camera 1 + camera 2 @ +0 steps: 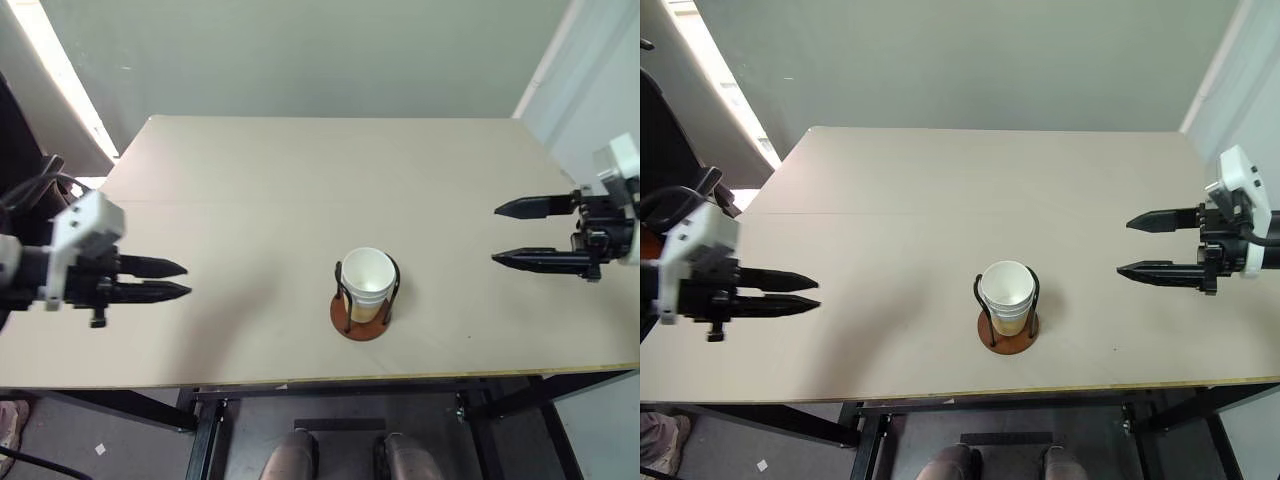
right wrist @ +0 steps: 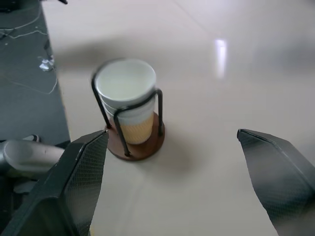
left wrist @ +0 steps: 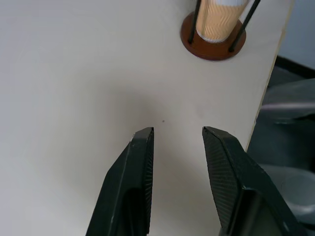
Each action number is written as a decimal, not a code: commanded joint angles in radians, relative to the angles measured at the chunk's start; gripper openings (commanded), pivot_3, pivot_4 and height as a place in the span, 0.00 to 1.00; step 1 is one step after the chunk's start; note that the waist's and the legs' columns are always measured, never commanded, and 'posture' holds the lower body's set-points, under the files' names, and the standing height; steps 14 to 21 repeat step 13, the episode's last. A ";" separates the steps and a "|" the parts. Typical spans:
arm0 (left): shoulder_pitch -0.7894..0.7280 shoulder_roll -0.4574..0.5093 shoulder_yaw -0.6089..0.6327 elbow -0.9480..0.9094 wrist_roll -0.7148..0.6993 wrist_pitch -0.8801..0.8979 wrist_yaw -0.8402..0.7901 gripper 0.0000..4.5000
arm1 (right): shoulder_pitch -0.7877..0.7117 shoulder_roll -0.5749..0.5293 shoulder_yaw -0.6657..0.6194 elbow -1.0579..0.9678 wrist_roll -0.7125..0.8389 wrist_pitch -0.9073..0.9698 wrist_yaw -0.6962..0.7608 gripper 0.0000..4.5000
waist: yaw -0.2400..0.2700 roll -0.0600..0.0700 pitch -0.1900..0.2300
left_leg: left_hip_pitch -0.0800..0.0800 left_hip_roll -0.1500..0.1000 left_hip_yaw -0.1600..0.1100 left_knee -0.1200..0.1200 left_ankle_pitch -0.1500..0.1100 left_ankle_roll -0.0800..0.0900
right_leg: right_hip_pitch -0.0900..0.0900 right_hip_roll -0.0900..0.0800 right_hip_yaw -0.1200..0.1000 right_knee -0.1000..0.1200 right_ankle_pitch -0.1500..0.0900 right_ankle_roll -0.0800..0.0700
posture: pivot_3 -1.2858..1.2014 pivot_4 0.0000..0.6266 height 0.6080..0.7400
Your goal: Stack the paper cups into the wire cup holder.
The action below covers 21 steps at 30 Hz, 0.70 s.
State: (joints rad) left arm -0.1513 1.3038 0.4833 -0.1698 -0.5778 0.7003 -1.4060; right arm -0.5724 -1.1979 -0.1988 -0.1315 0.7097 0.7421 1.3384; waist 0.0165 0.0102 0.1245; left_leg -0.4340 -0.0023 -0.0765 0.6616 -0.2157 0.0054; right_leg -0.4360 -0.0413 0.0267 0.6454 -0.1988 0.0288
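Observation:
The paper cups (image 1: 367, 280) sit nested upright inside the wire cup holder (image 1: 345, 318), white rims up, tan sides showing between the black wires. The holder stands near the table's front edge, at mid width. My left gripper (image 1: 188, 279) hovers far to the holder's left, pointing toward it; its fingers are a little apart and hold nothing. The left wrist view shows this gap (image 3: 178, 130) over bare tabletop, with the holder's brown base (image 3: 206, 49) beyond. My right gripper (image 1: 494, 235) hangs to the holder's right, wide open and empty. In the right wrist view the cups (image 2: 127, 93) stand ahead between its fingers.
The beige table (image 1: 300, 180) runs back to a grey wall. Its front edge passes just below the holder, and its left and right edges lie near each gripper. Black table legs show under the front edge.

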 commanded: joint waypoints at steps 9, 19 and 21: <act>0.096 0.033 0.185 -0.005 0.036 0.005 -0.042 0.37 | -0.118 -0.032 0.068 0.111 -0.084 -0.072 0.107 0.97 | -0.007 0.000 -0.001 | 0.004 0.001 -0.001 -0.008 0.002 -0.003 | -0.001 0.001 0.001 0.000 0.000 -0.007 | 0.52 0.24 1.00; 0.095 0.027 0.175 -0.019 0.026 0.011 -0.031 0.37 | -0.131 -0.029 0.076 0.115 -0.088 -0.068 0.114 0.97 | -0.007 0.000 -0.001 | 0.003 0.001 -0.001 -0.008 -0.001 -0.005 | -0.003 0.001 0.001 0.000 0.000 -0.008 | 0.52 0.24 1.00; 0.095 0.027 0.175 -0.019 0.026 0.011 -0.031 0.37 | -0.131 -0.029 0.076 0.115 -0.088 -0.068 0.114 0.97 | -0.007 0.000 -0.001 | 0.003 0.001 -0.001 -0.008 -0.001 -0.005 | -0.003 0.001 0.001 0.000 0.000 -0.008 | 0.52 0.24 1.00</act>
